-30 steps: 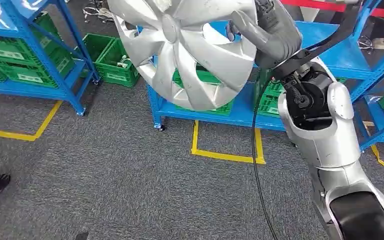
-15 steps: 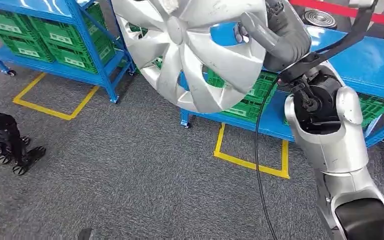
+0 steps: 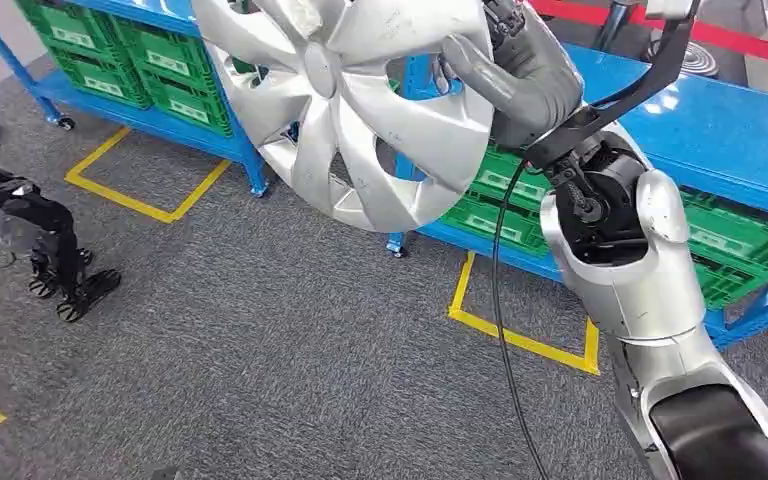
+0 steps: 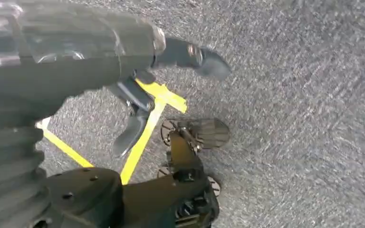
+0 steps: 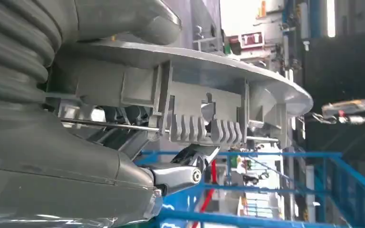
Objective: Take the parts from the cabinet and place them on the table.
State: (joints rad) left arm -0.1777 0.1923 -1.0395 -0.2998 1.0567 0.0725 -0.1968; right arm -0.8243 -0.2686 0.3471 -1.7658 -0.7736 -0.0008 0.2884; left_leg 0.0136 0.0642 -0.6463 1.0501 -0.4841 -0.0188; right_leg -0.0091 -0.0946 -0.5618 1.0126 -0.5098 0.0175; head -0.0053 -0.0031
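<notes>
A large silver hubcap [image 3: 350,100] is held up high in front of me in the head view, face toward the camera. My right hand [image 3: 520,70] grips its right rim, thumb over the front. In the right wrist view the same hand [image 5: 52,142] clamps the hubcap's rim [image 5: 195,90], seen edge-on with its ribbed clips. My left hand [image 4: 138,95] hangs over the grey carpet, holding nothing, with its dark fingers [image 4: 195,54] apart.
Blue shelving [image 3: 720,130] with green crates [image 3: 160,60] runs along the back. Yellow tape squares [image 3: 520,330] mark the carpet below it. A black wheeled base [image 3: 50,250] stands at the left, its casters [image 4: 195,135] close under my left hand.
The whole picture has shifted: the camera has turned left, so the shelves and tape slid right and the wheeled base came further in. The hubcap stays in my right hand.
</notes>
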